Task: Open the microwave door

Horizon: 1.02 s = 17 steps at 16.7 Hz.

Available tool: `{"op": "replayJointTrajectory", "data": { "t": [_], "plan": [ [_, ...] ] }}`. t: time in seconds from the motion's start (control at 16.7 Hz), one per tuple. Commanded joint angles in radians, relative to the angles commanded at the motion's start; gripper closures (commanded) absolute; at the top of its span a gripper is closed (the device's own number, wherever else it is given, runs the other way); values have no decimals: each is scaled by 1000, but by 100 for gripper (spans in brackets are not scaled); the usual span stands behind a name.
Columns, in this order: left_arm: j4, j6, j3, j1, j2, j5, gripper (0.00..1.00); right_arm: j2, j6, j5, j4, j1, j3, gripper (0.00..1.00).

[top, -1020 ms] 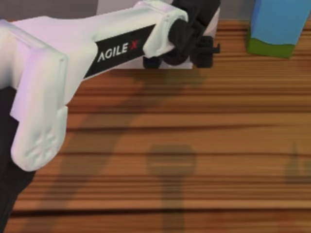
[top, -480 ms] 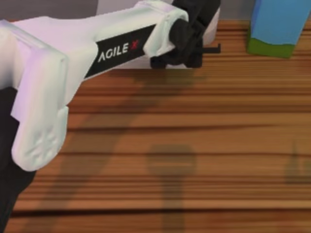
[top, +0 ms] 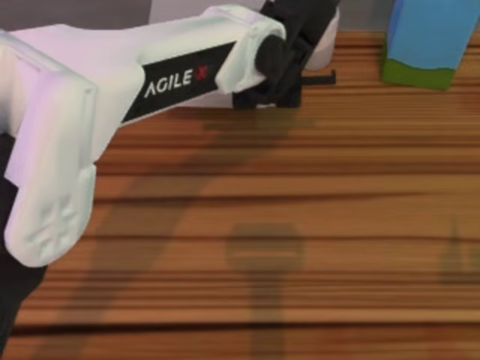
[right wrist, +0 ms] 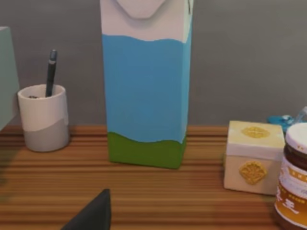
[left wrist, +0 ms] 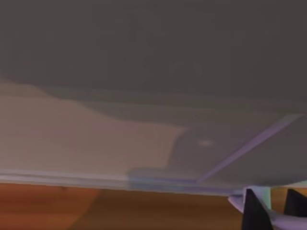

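Pale-grey microwave door (left wrist: 144,86) fills my left wrist view; I judge the pull is barely begun.

From above, my left fingers (top: 300,75) sit at the far edge of the tabletop (top: 300,210), against the microwave (top: 180,11), whose front my arm mostly hides; whether they are clamped on the handle I cannot tell. A blue-and-green carton (top: 427,37) stands near the far right corner. In the left wrist view, the door looks very close, with a white bar beside my dark fingertips (left wrist: 254,213); how far it has swung is unclear. The right wrist view shows the carton (right wrist: 146,86), a cup (right wrist: 44,117), a box (right wrist: 252,155) and a jar (right wrist: 292,177); my right arm appears parked, its fingers' state hidden.
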Motion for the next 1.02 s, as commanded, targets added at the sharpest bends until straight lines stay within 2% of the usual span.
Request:
{"op": "replayJointTrajectory", "data": {
  "t": [1.02],
  "plan": [
    [31,-14,-47,1,-32,-11,100,0,0,0,0,0,0,0]
  ]
}}
